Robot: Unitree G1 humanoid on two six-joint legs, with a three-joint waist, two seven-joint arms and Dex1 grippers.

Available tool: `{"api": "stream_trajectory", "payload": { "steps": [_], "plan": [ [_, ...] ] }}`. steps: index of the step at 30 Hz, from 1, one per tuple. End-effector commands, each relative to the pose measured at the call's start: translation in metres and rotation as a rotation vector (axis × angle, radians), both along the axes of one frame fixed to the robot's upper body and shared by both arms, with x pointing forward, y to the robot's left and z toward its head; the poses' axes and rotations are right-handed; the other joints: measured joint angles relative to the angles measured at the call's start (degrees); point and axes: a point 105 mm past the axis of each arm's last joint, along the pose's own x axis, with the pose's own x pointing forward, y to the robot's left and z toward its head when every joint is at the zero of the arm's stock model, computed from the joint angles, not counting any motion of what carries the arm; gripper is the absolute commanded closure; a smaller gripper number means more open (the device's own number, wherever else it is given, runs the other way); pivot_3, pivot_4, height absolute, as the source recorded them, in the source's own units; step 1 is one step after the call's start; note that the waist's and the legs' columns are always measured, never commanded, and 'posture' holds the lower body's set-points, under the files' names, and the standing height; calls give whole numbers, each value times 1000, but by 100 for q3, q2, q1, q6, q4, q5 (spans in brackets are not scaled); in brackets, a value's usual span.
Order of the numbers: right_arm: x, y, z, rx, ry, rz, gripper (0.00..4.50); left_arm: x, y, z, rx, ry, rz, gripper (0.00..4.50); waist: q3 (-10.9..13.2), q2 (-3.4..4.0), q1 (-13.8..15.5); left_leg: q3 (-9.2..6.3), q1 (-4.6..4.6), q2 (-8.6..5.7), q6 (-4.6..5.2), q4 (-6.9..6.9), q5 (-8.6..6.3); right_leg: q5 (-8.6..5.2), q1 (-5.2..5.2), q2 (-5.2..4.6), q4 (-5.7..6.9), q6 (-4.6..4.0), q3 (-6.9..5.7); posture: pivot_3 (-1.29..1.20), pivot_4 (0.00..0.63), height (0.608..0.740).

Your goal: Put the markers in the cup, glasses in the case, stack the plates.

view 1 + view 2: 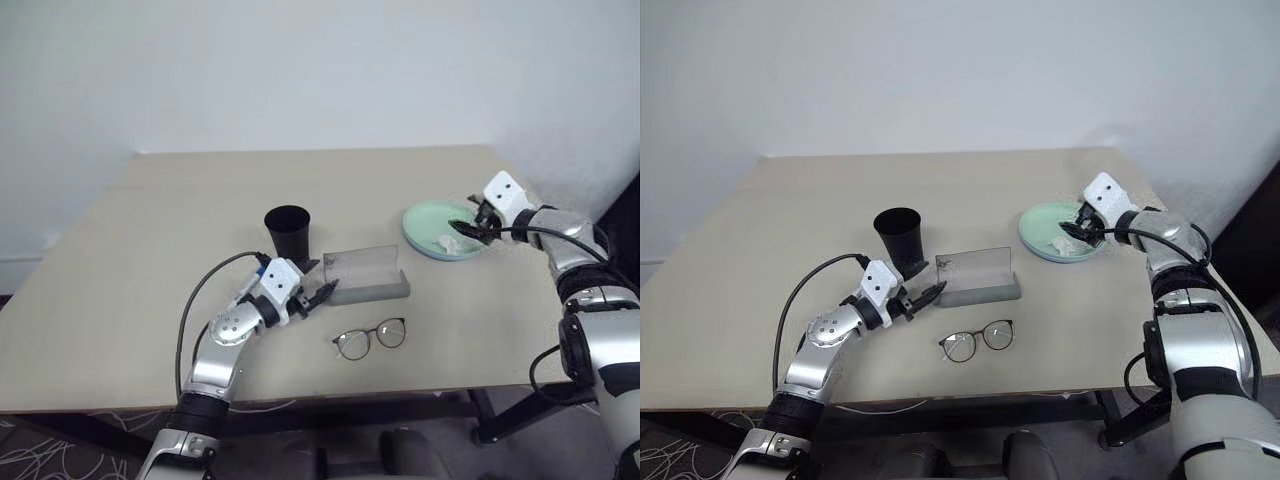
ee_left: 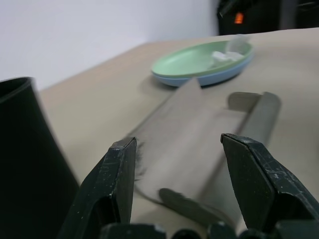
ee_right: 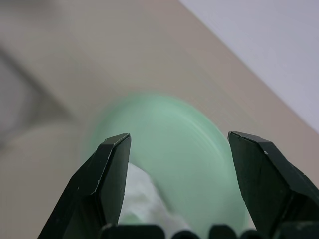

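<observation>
The right gripper (image 1: 470,227) hangs over the near right part of the mint green plate (image 1: 425,226), its two black fingers spread wide with nothing between them; a crumpled white tissue (image 1: 447,242) lies on the plate just below and beside the fingertips. In the left wrist view the green plate sits stacked on the light blue plate (image 2: 219,77). The left gripper (image 1: 318,294) is low over the table (image 1: 120,270), its fingers apart and empty, the tips just beside the near left end of the open grey case (image 1: 368,276). The black cup (image 1: 288,232) stands upright just behind this gripper, near the case's left end. The glasses (image 1: 369,338) lie folded on the table in front of the case, near the left gripper and well apart from the right one.
</observation>
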Motion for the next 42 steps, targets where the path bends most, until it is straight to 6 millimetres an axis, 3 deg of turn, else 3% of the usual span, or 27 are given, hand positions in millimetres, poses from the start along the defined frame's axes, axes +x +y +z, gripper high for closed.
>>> {"api": "stream_trajectory", "payload": {
  "steps": [1,7,16,23,35,42],
  "plan": [
    [-23,5,5,62,37,173,1140,-3,-9,17,-20,-17,-87,1662,0,-1,1,-1,0,1,0,0,0,0,0,0,1,0,0,0,0,733],
    [-55,1,-26,92,174,246,1140,-13,-22,20,-25,89,-266,1662,1,1,6,1,-2,4,0,4,0,-1,-1,-4,4,0,2,0,0,733],
    [-57,3,-41,105,181,194,1140,-8,-29,20,58,242,-450,1662,2,0,2,5,3,-4,-7,10,4,-1,-2,3,11,-1,1,0,0,733],
    [-54,5,-46,107,177,174,1140,-2,-32,20,179,257,-569,1662,2,-1,3,1,-4,-12,-6,10,4,-2,-4,2,5,-1,3,0,0,733],
    [-51,11,-48,122,144,153,1140,-14,-50,15,307,333,-799,1662,3,-3,3,-1,-5,-10,-5,10,4,-2,-4,1,4,0,4,0,0,733],
    [-51,12,-49,139,128,136,1140,-18,-56,8,337,379,-832,1662,3,-3,2,-3,-6,-9,-3,9,4,-2,-5,1,6,0,5,0,0,733]
  ]
}}
